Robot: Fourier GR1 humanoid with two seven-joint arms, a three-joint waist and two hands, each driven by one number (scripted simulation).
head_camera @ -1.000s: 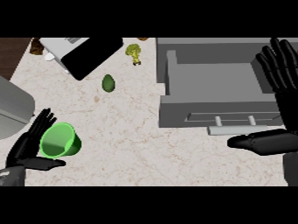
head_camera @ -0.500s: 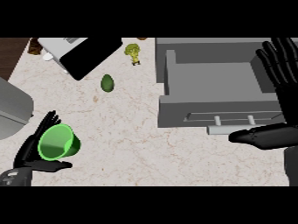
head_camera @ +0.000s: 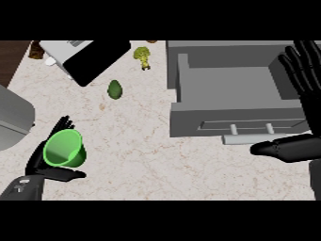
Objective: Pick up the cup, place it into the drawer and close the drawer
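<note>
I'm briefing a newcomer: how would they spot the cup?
Start at the big open grey drawer on the right, then cross the pale marble counter to its lower left. There the black left hand holds the bright green cup, the only open-mouthed item.

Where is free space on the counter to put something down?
Bare counter lies between the green cup in the left hand and the open drawer. The top is crowded: avocado, yellow-green vegetable, black board.

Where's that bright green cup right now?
In the head view the green cup sits at the lower left, cradled in the left robot hand over the counter, well left of the open drawer.
</note>
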